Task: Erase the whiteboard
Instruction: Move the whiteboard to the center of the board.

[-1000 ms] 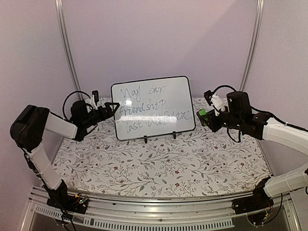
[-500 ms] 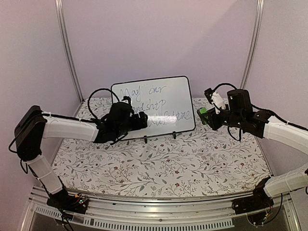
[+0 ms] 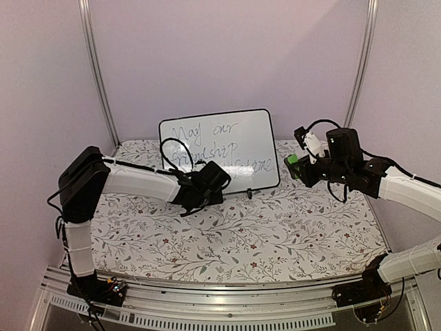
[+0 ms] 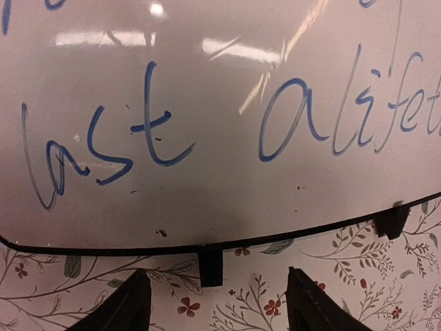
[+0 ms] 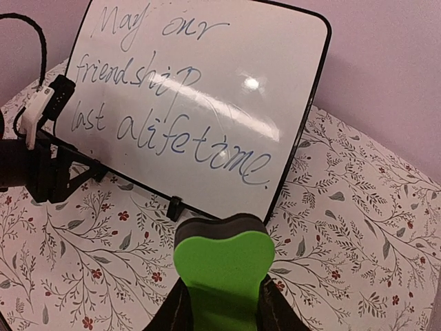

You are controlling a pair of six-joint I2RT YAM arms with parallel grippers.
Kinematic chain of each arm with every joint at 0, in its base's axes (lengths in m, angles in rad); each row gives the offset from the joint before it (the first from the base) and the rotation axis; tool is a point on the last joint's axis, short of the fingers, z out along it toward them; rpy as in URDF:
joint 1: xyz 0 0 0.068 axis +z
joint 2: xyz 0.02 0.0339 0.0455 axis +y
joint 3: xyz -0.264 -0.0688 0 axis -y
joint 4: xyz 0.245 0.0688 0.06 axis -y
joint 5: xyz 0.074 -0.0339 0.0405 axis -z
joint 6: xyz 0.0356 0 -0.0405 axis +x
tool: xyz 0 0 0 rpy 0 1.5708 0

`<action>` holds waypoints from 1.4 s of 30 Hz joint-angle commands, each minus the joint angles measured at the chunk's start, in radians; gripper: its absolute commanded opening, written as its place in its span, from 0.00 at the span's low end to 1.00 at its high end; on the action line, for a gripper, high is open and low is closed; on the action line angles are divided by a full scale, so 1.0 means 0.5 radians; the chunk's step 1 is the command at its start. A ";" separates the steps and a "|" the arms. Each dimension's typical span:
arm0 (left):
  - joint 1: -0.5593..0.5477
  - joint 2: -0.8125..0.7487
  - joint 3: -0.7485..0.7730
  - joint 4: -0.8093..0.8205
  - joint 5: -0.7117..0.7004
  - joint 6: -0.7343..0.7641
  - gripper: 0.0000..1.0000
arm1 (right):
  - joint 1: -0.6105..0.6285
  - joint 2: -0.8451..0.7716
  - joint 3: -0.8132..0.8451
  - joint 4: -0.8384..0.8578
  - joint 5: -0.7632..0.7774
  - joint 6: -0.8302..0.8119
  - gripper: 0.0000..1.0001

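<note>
The whiteboard stands upright on clip feet at the middle of the tabletop, with blue handwriting across it. My left end effector sits low before its bottom rim, fingers apart and holding nothing, one clip foot just ahead. My right end effector, near the right edge, is clamped on a green eraser.

white whiteboard, green eraser, floral tablecloth
</note>
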 commanded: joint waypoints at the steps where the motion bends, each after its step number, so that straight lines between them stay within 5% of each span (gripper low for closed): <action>1: -0.005 0.081 0.038 -0.075 -0.047 -0.065 0.66 | 0.016 -0.034 0.060 -0.012 0.017 0.001 0.30; 13: 0.051 0.257 0.066 0.029 0.005 -0.037 0.50 | 0.016 -0.028 0.051 -0.013 0.008 0.004 0.30; 21: 0.066 0.349 0.117 0.081 -0.079 -0.003 0.48 | 0.016 -0.010 0.048 -0.013 -0.001 0.001 0.30; 32: 0.047 0.403 0.180 0.075 -0.031 0.024 0.18 | 0.016 0.011 0.051 -0.014 -0.008 0.001 0.31; 35: 0.017 0.397 0.182 0.060 -0.004 0.022 0.01 | 0.016 0.018 0.054 -0.012 -0.008 -0.005 0.31; 42: -0.056 0.394 0.180 0.000 0.088 0.007 0.00 | 0.016 0.017 0.071 -0.031 -0.015 0.000 0.31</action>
